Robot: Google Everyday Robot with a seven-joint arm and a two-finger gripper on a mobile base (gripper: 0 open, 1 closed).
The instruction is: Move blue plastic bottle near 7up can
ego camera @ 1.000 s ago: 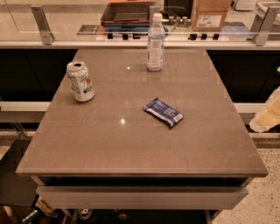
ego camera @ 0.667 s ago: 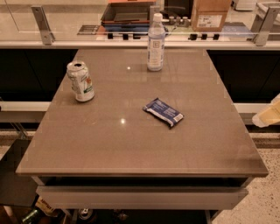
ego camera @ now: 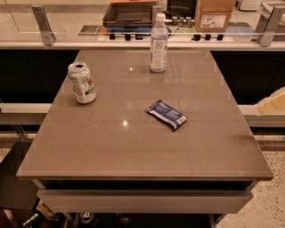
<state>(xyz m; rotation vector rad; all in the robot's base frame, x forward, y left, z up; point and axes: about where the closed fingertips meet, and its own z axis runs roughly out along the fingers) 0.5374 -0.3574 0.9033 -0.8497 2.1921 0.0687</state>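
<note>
The blue plastic bottle (ego camera: 158, 43) stands upright at the far middle of the table; it is clear, with a white cap and a pale label. The 7up can (ego camera: 82, 83) stands slightly tilted and dented near the left edge, silver-white with a green band near its base. The two are well apart. My gripper (ego camera: 272, 102) shows only as a pale cream shape at the right edge of the view, beyond the table's right side and far from both objects. It holds nothing that I can see.
A flat dark blue snack packet (ego camera: 166, 114) lies right of the table's (ego camera: 133, 147) centre. A glass barrier with metal posts (ego camera: 43, 24) runs behind the far edge. A cardboard box (ego camera: 213, 14) and a dark tray (ego camera: 129, 13) sit beyond it.
The pale gripper shape at the right edge has shifted slightly upward in the view. The bottle, the can and the packet have not moved.
</note>
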